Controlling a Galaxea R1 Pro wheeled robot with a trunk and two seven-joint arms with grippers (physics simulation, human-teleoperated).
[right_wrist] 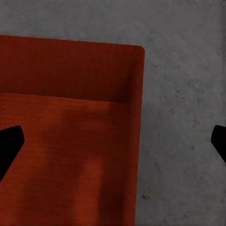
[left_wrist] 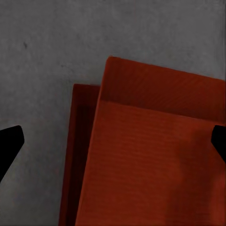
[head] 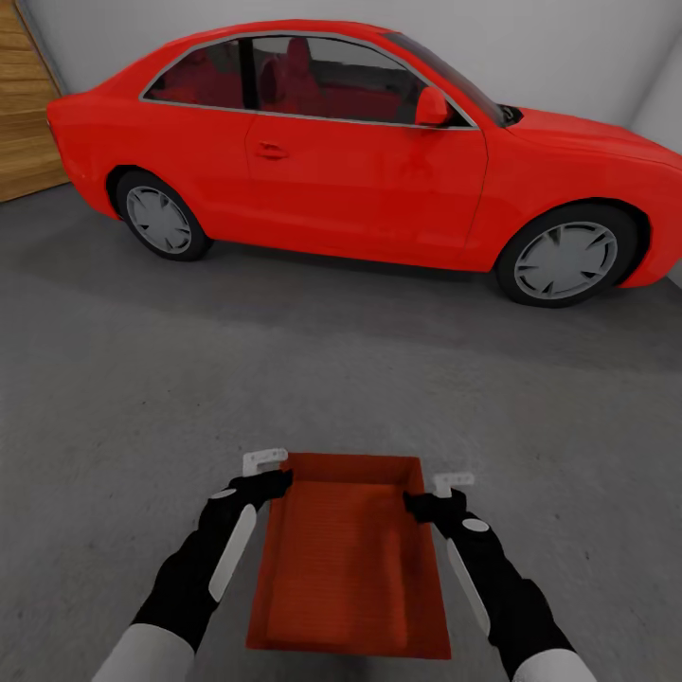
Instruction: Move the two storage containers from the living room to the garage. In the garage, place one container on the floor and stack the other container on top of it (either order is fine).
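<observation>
Orange bin (head: 350, 559), low in the frame, sits over another bin (left_wrist: 80, 155) for stacking, both grippers' fingers apart beside it.

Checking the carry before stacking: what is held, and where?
Nothing; both grippers, left and right, are open at the orange-red bin's long side walls near the far end.

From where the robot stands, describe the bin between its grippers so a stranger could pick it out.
Start at the red car, then come down the grey concrete floor toward the robot. There sits an orange-red open-topped container with a ribbed bottom, between the left gripper and right gripper, apparently atop a second container.
</observation>
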